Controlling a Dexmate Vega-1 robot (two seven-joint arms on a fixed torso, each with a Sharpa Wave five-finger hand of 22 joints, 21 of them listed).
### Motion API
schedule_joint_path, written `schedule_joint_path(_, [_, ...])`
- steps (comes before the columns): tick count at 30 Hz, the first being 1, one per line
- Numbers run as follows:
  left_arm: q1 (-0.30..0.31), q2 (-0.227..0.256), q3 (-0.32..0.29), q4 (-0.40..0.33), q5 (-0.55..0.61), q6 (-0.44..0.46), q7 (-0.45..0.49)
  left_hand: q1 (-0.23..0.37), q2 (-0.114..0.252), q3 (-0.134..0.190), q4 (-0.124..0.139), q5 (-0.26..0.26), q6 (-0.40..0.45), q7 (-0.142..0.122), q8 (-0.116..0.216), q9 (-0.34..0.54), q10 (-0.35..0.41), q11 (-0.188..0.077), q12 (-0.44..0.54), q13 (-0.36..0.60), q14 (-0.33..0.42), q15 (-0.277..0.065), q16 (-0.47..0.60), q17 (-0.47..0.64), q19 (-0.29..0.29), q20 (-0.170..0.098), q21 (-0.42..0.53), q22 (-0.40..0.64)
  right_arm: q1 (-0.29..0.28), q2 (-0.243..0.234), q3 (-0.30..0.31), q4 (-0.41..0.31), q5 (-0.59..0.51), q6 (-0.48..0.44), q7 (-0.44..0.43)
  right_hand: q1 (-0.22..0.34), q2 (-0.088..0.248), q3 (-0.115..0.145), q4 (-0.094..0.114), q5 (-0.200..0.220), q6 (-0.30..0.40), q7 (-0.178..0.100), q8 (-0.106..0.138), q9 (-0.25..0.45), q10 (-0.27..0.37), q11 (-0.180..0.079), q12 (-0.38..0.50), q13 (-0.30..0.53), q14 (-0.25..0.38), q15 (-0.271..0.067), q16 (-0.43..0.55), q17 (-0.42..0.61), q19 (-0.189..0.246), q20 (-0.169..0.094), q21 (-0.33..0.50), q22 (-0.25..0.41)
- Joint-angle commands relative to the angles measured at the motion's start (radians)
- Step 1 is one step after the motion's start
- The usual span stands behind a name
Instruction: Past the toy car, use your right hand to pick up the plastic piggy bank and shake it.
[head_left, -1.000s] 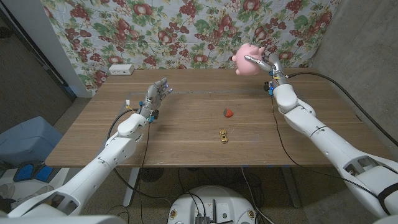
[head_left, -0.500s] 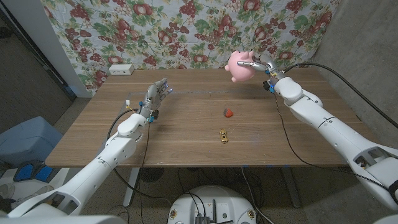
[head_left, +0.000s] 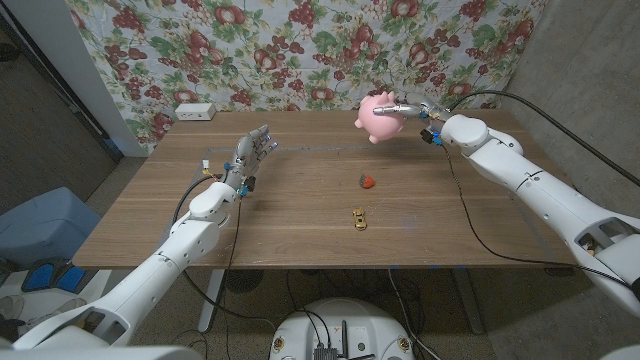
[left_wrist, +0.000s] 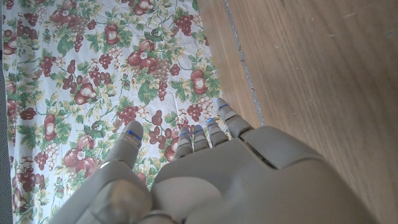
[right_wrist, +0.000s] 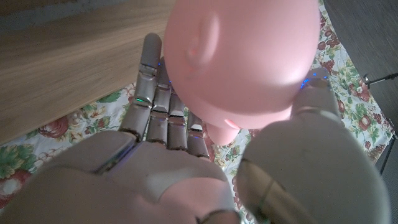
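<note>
My right hand (head_left: 418, 110) holds the pink plastic piggy bank (head_left: 380, 116) in the air above the far right part of the table, beyond the toy car. In the right wrist view the piggy bank (right_wrist: 242, 56) is large and close, with my right hand (right_wrist: 186, 155) holding it between thumb and fingers. The small yellow toy car (head_left: 358, 219) sits on the table near the middle, toward the front. My left hand (head_left: 250, 155) hovers over the far left of the table with its fingers spread and nothing in it; the left wrist view shows that hand (left_wrist: 205, 174) over the wood.
A small red object (head_left: 367, 181) lies on the table between the toy car and the piggy bank. A white box (head_left: 195, 112) sits at the table's far left corner. A floral cloth (head_left: 300, 50) hangs behind the wooden table (head_left: 300, 230).
My right hand has carried the piggy bank leftward and lower, from near the cloth toward the table's middle. The left hand has stayed still.
</note>
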Motion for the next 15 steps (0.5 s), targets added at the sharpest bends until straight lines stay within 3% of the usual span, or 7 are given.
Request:
schedule_joint_path(1, [-0.002, -0.002, 0.000, 0.003, 0.000, 0.001, 0.001, -0.002, 0.038, 0.002, -0.008, 0.001, 0.005, 0.004, 0.004, 0.004, 0.004, 0.000, 0.002, 0.004, -0.001, -0.008, 0.000, 0.004, 0.009, -0.001, -0.005, 0.003, 0.036, -0.011, -0.027, -0.002, -0.001, -0.045, 0.057, 0.159, 0.219, 0.276, 0.001, 0.449, 0.489, -0.091, 0.006, 0.202, 0.366, -0.332, 0.140, 0.259, 0.370, -0.441, 0.202, 0.442, -0.100, -0.091, 0.009, 0.000])
schedule_joint_path(7, [-0.004, -0.004, 0.001, 0.007, 0.000, 0.000, 0.000, -0.002, 0.038, 0.002, -0.008, 0.001, 0.005, 0.004, 0.004, 0.004, 0.004, 0.001, 0.002, 0.004, 0.000, -0.009, 0.000, 0.004, 0.009, -0.001, -0.005, 0.003, 0.019, -0.008, -0.016, -0.009, -0.006, -0.030, 0.015, 0.158, 0.218, 0.275, 0.002, 0.449, 0.489, -0.090, 0.005, 0.203, 0.365, -0.332, 0.142, 0.263, 0.371, -0.440, 0.203, 0.442, -0.101, -0.092, 0.012, -0.001])
schedule_joint_path(15, [-0.005, -0.004, 0.001, 0.007, 0.002, 0.000, 0.001, -0.002, 0.038, 0.002, -0.009, 0.001, 0.005, 0.004, 0.004, 0.004, 0.005, 0.001, 0.003, 0.004, 0.000, -0.007, 0.000, 0.004, 0.009, -0.001, -0.004, 0.003, -0.044, 0.012, 0.022, -0.029, -0.026, 0.022, -0.133, 0.158, 0.217, 0.275, 0.001, 0.448, 0.488, -0.090, 0.004, 0.205, 0.367, -0.335, 0.142, 0.261, 0.371, -0.440, 0.205, 0.443, -0.102, -0.093, 0.016, -0.001])
